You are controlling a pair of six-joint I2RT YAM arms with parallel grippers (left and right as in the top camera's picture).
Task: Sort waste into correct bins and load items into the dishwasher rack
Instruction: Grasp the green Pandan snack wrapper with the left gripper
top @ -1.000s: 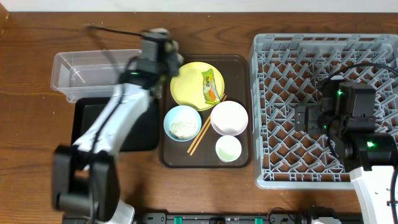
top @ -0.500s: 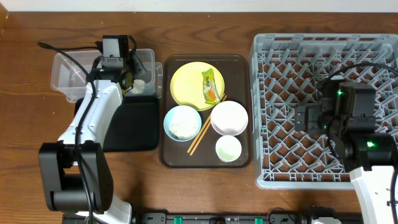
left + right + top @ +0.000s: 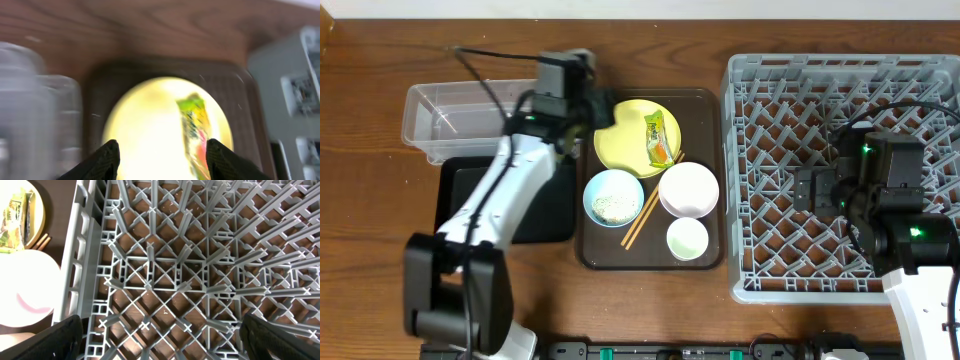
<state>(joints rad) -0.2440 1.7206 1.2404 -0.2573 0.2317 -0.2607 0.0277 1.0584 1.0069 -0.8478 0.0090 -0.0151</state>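
Note:
The green-and-yellow wrapper point(image 3: 660, 137) lies on the yellow plate point(image 3: 628, 140). My left gripper point(image 3: 597, 108) hovers at the plate's left rim, open and holding nothing. Its blurred wrist view shows the plate point(image 3: 150, 125) and wrapper point(image 3: 194, 129) just ahead of the gripper point(image 3: 162, 156). The light-blue bowl point(image 3: 613, 197) holds rice. The white bowl point(image 3: 688, 189), small cup point(image 3: 686, 238) and chopsticks point(image 3: 650, 207) sit beside it. My right gripper point(image 3: 807, 190) is open wide over the grey rack point(image 3: 910, 75). In its wrist view the gripper point(image 3: 160, 341) looks down on rack pegs point(image 3: 165, 275).
All the dishes stand on a brown serving tray point(image 3: 705, 105). To its left are the clear tub point(image 3: 450, 115) and, nearer me, the black tray point(image 3: 460, 200). My left arm crosses the tub's right end. The rack holds nothing.
The left arm swung left over the clear tub, where its jaws opened, then swung back right to the yellow plate. The right arm has not moved.

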